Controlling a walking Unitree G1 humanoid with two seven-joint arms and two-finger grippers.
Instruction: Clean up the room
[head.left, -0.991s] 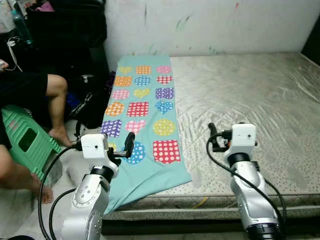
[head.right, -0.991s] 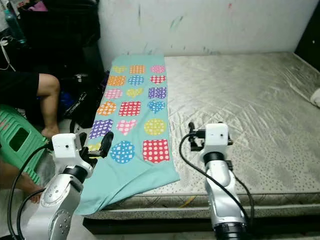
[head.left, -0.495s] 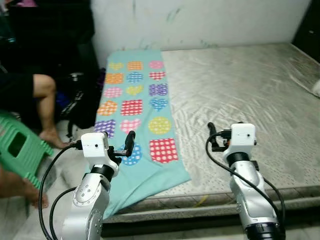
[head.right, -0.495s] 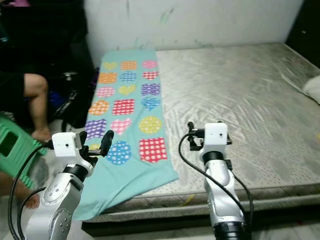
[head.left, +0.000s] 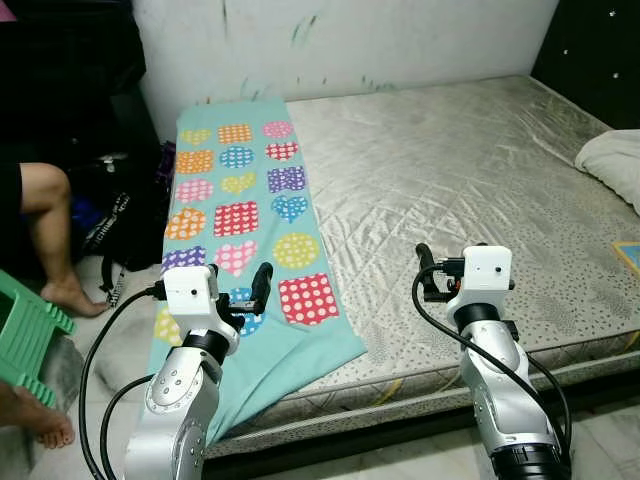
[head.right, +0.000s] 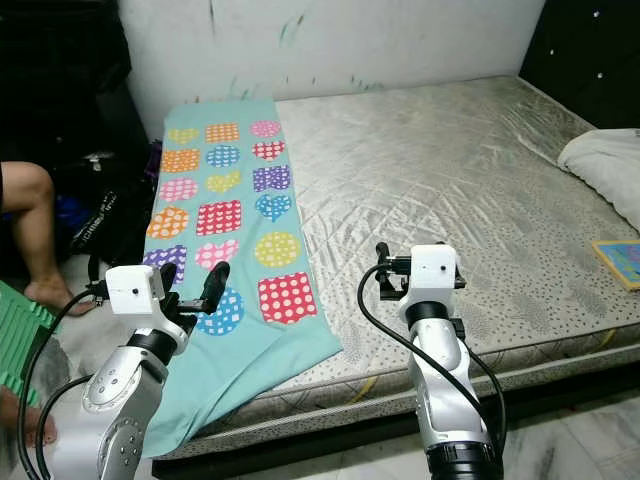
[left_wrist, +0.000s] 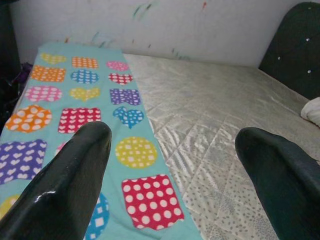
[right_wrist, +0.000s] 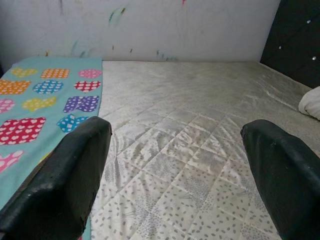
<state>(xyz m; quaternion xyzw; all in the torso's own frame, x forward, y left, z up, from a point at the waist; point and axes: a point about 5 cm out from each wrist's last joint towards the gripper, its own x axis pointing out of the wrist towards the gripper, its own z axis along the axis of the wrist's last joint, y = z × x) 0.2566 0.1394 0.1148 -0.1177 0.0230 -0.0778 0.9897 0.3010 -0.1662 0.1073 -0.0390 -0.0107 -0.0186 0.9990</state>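
At right, a pillow (head.left: 612, 160) has come into view.

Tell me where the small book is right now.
In the head views the book lies near the mattress's front edge on the robot's far right, just in front of the white pillow.

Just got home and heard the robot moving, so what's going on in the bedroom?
The robot stands at the edge of a bare mattress, both arms raised in front of it. The left gripper and right gripper are open and hold nothing. A teal blanket with colourful patches lies flat along the mattress's left side, one corner hanging over the edge. A white pillow and a small book lie on the right side. A person's leg shows beside a green stool.
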